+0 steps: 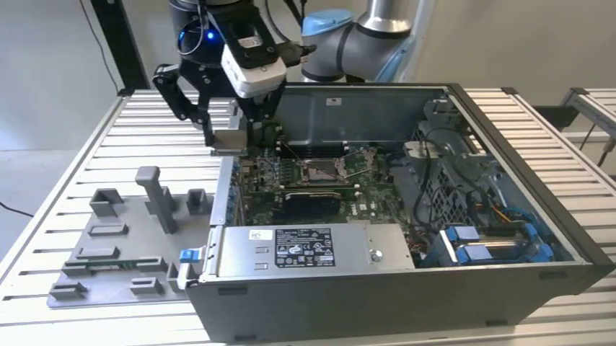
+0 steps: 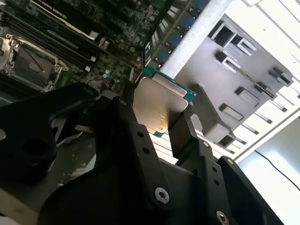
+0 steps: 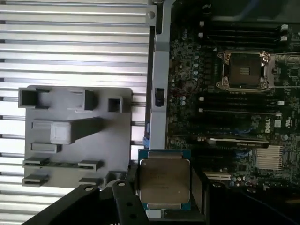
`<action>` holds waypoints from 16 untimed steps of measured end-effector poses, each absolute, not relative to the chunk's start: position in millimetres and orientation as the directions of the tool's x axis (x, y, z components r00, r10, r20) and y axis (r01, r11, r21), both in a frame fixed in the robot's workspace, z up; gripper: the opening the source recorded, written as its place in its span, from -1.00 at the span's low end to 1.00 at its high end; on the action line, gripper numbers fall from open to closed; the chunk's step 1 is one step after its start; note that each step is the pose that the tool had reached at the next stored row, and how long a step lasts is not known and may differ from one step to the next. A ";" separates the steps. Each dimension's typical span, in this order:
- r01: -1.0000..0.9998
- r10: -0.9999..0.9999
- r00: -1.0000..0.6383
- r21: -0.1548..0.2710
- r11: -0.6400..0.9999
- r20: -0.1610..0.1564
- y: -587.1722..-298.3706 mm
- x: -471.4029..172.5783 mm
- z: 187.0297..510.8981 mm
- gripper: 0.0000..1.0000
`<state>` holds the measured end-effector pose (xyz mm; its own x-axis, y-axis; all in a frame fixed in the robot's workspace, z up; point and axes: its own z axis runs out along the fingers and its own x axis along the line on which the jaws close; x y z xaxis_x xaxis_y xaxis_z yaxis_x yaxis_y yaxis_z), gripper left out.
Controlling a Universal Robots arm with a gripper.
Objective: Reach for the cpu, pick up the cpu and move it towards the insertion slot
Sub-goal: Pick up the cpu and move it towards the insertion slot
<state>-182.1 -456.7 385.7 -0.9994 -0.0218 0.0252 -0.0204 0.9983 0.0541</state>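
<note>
Cpu [image 3: 164, 180] in tool [image 3: 165, 193], aloft — over case wall [image 3: 157, 70]

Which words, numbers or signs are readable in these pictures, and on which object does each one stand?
"DELL" on the motherboard can be quoted with confidence.
The black label on the silver power supply box: white print, too small to read.
The white sticker on the computer's back wall: too small to read.
The motherboard: other white markings, blurred.
The cpu held in the gripper: faint print visible on its metal top, too small to read.
</note>
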 end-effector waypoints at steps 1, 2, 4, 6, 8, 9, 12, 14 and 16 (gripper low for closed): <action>-0.020 -0.022 -0.999 0.054 0.998 0.025 -456.7 -179.1 385.7 -1.00; -0.020 -0.022 -0.999 0.053 0.998 0.025 -456.6 -175.5 385.7 -1.00; -0.020 -0.022 -0.999 0.053 0.998 0.025 -456.7 -168.2 385.7 -1.00; -0.020 -0.022 -0.999 0.053 0.998 0.025 -456.6 -160.2 385.7 -1.00; -0.020 -0.021 -1.000 0.053 0.998 0.022 -456.6 -153.0 385.7 -1.00; -0.020 -0.022 -1.000 0.053 0.998 0.020 -456.5 -149.7 385.6 -1.00; -0.021 -0.022 -1.000 0.052 0.998 0.015 -456.3 -139.5 385.4 -1.00; -0.021 -0.022 -1.000 0.052 0.998 0.013 -456.3 -131.6 385.5 -1.00; -0.021 -0.022 -1.000 0.052 0.998 0.009 -456.1 -123.4 385.4 -1.00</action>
